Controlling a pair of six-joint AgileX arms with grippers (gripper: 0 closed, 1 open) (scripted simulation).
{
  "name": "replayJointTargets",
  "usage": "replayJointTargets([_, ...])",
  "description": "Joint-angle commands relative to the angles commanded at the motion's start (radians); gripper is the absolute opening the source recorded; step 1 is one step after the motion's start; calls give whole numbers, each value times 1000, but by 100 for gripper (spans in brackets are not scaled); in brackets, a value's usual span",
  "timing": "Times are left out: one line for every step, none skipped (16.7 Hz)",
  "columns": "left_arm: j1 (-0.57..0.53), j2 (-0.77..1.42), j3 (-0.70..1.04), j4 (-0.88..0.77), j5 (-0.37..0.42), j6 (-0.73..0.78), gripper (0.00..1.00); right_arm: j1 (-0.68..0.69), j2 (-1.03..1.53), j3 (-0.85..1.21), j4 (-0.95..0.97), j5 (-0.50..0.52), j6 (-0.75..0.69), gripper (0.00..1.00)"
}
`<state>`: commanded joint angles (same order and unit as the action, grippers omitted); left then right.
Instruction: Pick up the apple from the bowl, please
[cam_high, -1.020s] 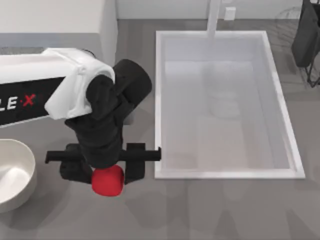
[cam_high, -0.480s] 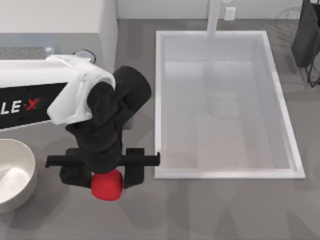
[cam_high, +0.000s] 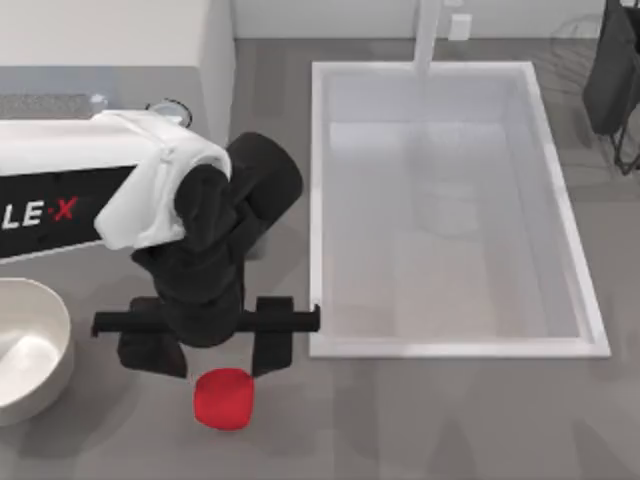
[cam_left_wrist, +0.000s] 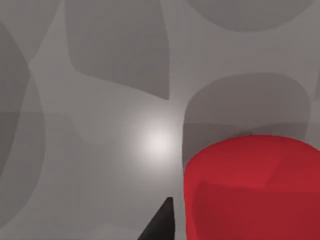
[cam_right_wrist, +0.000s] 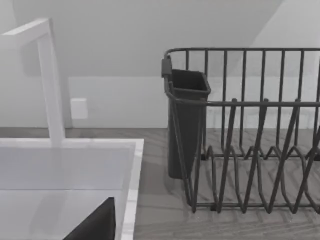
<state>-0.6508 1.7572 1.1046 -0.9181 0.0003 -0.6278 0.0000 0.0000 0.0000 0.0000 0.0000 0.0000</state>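
- Look at the apple (cam_high: 223, 398): it sits on the grey countertop (cam_high: 420, 420), outside the bowl (cam_high: 28, 345), well right of it and near the front edge of the top view.
- It reads as a rounded red blob with no stem showing, so you get no long axis and no pointing direction from it; from above it looks about as wide as it is deep.
- Your left gripper (cam_high: 210, 352) hangs just behind the apple, its two dark fingers (cam_high: 272, 345) spread wide on either side, and the apple lies clear of them.
- In the left wrist view the apple (cam_left_wrist: 252, 187) sits big and close, with one dark fingertip (cam_left_wrist: 161, 222) beside it and a gap between them.
- The bowl is at the table's left edge, off-white, partly cut off by the frame.
- The surface is a flat grey counter with soft shadows; a white rectangular sink (cam_high: 450, 350) sits to the right of the gripper, with a white faucet (cam_high: 430, 35) at its back.
- The right wrist view shows that faucet (cam_right_wrist: 50, 85), the sink rim (cam_right_wrist: 131, 190) and a dark wire dish rack (cam_right_wrist: 250, 130) carrying a cutlery cup (cam_right_wrist: 186, 125), against a pale wall.
- I cannot tell how the right gripper stands.
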Motion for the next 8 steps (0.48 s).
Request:
replayJointTargets([0, 0, 0, 0, 0, 0, 90, 0, 0, 0, 0, 0, 0, 100])
replayJointTargets([0, 0, 0, 0, 0, 0, 98, 0, 0, 0, 0, 0, 0, 100])
replayJointTargets([0, 0, 0, 0, 0, 0, 100, 0, 0, 0, 0, 0, 0, 100])
replayJointTargets([0, 0, 0, 0, 0, 0, 100, 0, 0, 0, 0, 0, 0, 100])
replayJointTargets([0, 0, 0, 0, 0, 0, 100, 0, 0, 0, 0, 0, 0, 100])
replayJointTargets([0, 0, 0, 0, 0, 0, 100, 0, 0, 0, 0, 0, 0, 100])
replayJointTargets([0, 0, 0, 0, 0, 0, 100, 0, 0, 0, 0, 0, 0, 100])
replayJointTargets([0, 0, 0, 0, 0, 0, 100, 0, 0, 0, 0, 0, 0, 100])
